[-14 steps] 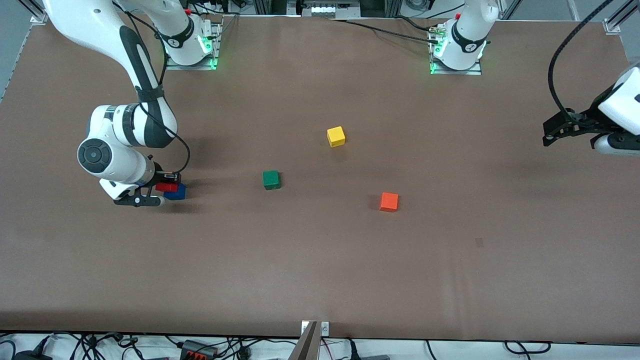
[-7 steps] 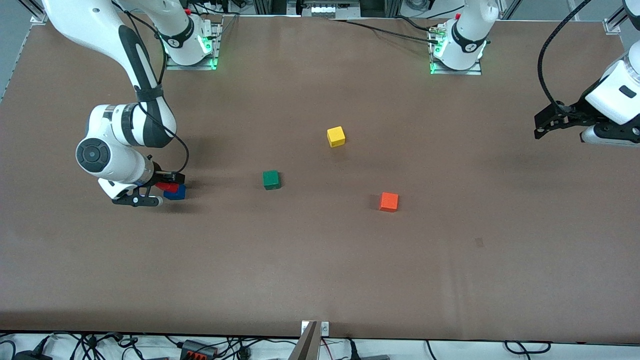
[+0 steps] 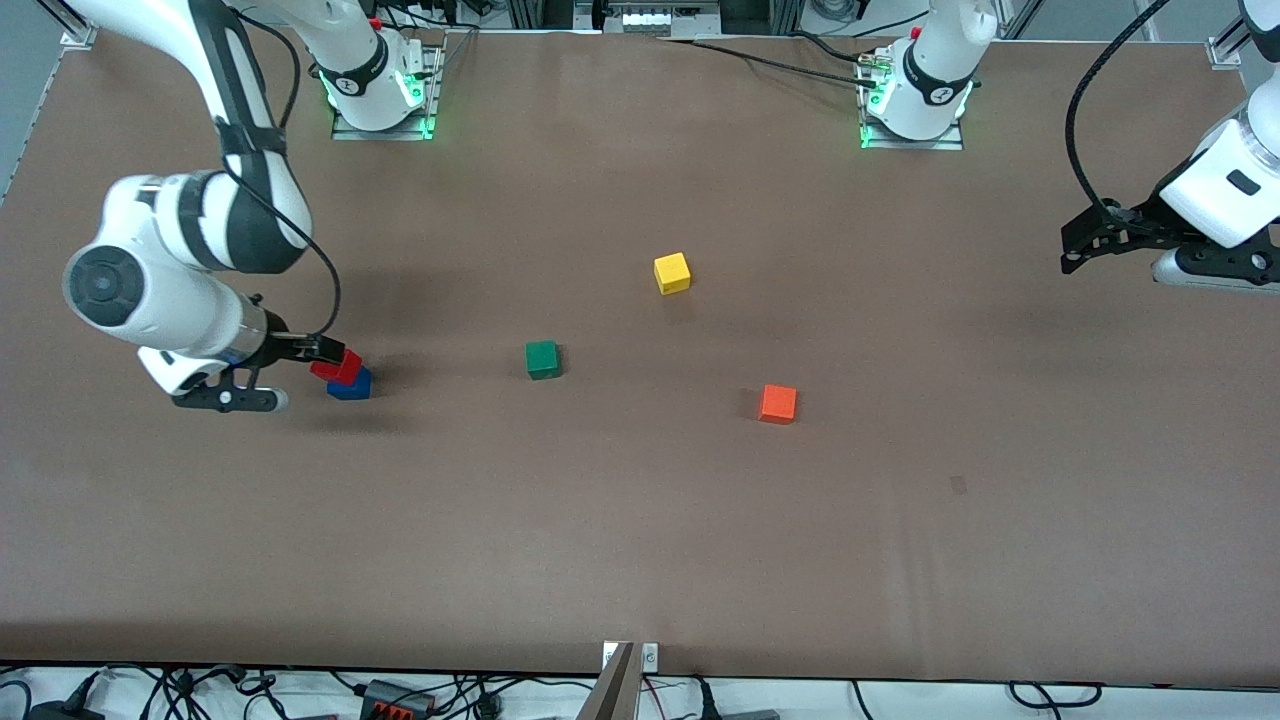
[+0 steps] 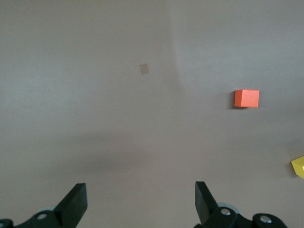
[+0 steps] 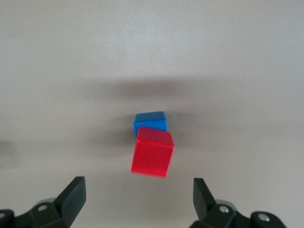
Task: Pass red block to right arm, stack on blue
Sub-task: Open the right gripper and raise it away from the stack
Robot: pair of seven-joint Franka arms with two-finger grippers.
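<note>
right wrist view shows the red block (image 5: pixel 153 152) sitting on the blue (image 5: pixel 150 122) but skewed, turned a little against the cube beneath and overhanging it, so only a strip of blue shows past the red one's edge. the right gripper (image 5: pixel 137 194) has its fingers spread wide and holds nothing; the stack lies straight ahead between them, clear of both fingers. in the front view the stack (image 3: pixel 340 368) stands at the right arm's end of the table, about 9 o'clock from the green cube (image 3: pixel 542 359), with the right gripper (image 3: pixel 262 373) just beside it on the 9 o'clock side and by far the nearer arm. the left gripper (image 3: pixel 1080 244) waits well apart over the left arm's end of the table, its fingers wide open and empty too. the red block is a small plain cube with crisp edges; judging by the overhang, the stack looks done but not squarely seated.
</note>
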